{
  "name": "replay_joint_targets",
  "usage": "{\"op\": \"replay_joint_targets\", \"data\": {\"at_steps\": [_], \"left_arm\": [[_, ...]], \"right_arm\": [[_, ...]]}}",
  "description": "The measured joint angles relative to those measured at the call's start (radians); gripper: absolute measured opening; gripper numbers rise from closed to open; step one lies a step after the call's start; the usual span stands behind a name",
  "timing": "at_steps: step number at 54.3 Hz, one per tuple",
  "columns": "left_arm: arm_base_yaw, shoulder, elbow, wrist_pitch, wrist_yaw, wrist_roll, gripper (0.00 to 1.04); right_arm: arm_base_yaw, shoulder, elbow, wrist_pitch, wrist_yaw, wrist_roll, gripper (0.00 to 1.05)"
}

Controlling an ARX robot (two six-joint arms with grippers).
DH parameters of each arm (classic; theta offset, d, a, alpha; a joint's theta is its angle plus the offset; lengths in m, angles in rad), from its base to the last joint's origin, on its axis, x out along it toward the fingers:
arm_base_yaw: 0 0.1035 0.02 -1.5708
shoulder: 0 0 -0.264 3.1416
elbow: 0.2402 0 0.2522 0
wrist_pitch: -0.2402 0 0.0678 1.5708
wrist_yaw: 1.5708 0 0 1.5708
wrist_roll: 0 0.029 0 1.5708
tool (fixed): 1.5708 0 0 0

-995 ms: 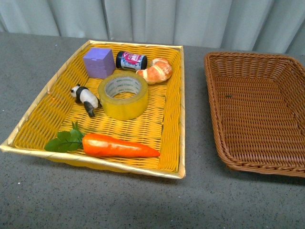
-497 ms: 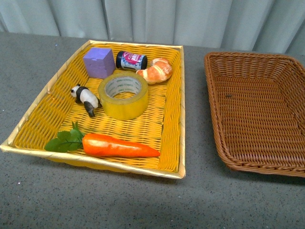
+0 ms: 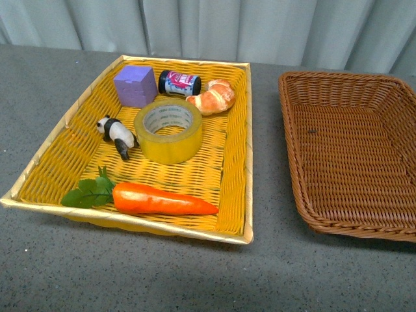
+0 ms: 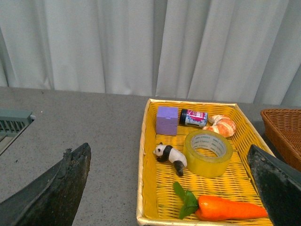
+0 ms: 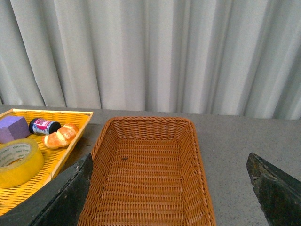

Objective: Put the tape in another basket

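The tape (image 3: pixel 168 130), a wide yellow roll with a white core, lies flat in the middle of the bright yellow basket (image 3: pixel 234 169). It also shows in the left wrist view (image 4: pixel 208 153) and the right wrist view (image 5: pixel 18 161). The brown wicker basket (image 3: pixel 296 162) stands empty to the right; it also shows in the right wrist view (image 5: pixel 146 174). Neither arm shows in the front view. My left gripper (image 4: pixel 171 188) is open, high up, short of the near side of the yellow basket. My right gripper (image 5: pixel 171 193) is open, high up, short of the near side of the brown basket.
The yellow basket also holds a purple cube (image 3: pixel 135 84), a small dark jar (image 3: pixel 179 82), a croissant (image 3: pixel 212 96), a toy panda (image 3: pixel 117 134) and a toy carrot (image 3: pixel 149 197). Grey tabletop (image 3: pixel 130 273) surrounds both baskets; a pale curtain hangs behind.
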Motion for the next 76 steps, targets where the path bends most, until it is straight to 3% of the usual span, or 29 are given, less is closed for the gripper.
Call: {"op": "replay_joint_targets", "data": {"at_steps": [29, 31, 35, 40, 49, 54, 76], "left_arm": [[0.000, 0.000, 0.000, 0.000, 0.000, 0.000, 0.98], [-0.011, 0.010, 0.003, -0.014, -0.034, -0.013, 0.98], [-0.073, 0.191, 0.056, -0.062, -0.290, -0.098, 0.98], [-0.074, 0.399, 0.099, 0.056, -0.301, -0.130, 0.98], [-0.064, 0.814, 0.215, 0.330, -0.175, -0.137, 0.98], [-0.060, 1.018, 0.291, 0.401, -0.103, -0.143, 0.98], [-0.112, 1.635, 0.660, 0.462, 0.135, 0.014, 0.98]], "right_arm": [[0.000, 0.000, 0.000, 0.000, 0.000, 0.000, 0.96], [0.000, 0.000, 0.000, 0.000, 0.000, 0.000, 0.96], [0.000, 0.000, 0.000, 0.000, 0.002, 0.000, 0.96], [0.000, 0.000, 0.000, 0.000, 0.000, 0.000, 0.96], [0.000, 0.000, 0.000, 0.000, 0.000, 0.000, 0.96], [0.000, 0.000, 0.000, 0.000, 0.000, 0.000, 0.96], [0.000, 0.000, 0.000, 0.000, 0.000, 0.000, 0.96]]}}
